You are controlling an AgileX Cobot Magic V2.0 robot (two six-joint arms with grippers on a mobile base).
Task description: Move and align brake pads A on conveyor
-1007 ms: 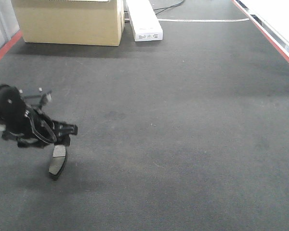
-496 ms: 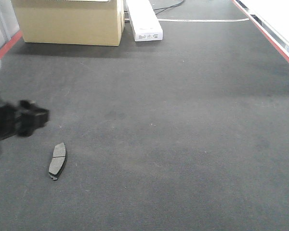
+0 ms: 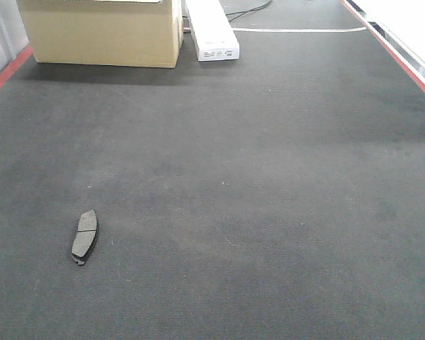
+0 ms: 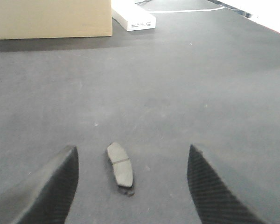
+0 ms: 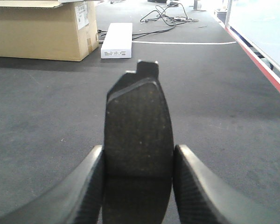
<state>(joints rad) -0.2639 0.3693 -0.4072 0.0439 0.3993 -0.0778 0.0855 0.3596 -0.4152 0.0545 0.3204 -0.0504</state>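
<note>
Gone from the front view is our left gripper (image 4: pixel 133 150); one brake pad (image 3: pixel 85 236) lies flat on the conveyor (image 3: pixel 269 177) at eight o'clock. Left wrist: its fingers stand wide apart over that pad. Right wrist: our right gripper (image 5: pixel 137 149) clamps a second brake pad (image 5: pixel 137 116). It looks stiff and dense, so we'd pinch its narrow middle.

the labels on the white box (image 3: pixel 212 28) and cardboard box (image 5: pixel 37 32) are too small to read.

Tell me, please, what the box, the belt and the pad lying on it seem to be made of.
The box is plain matte tan, likely cardboard. The belt is charcoal, finely ribbed: carpet-like fabric or rubber. The pad is dull grey, grooved, perhaps pressed composite.
</note>
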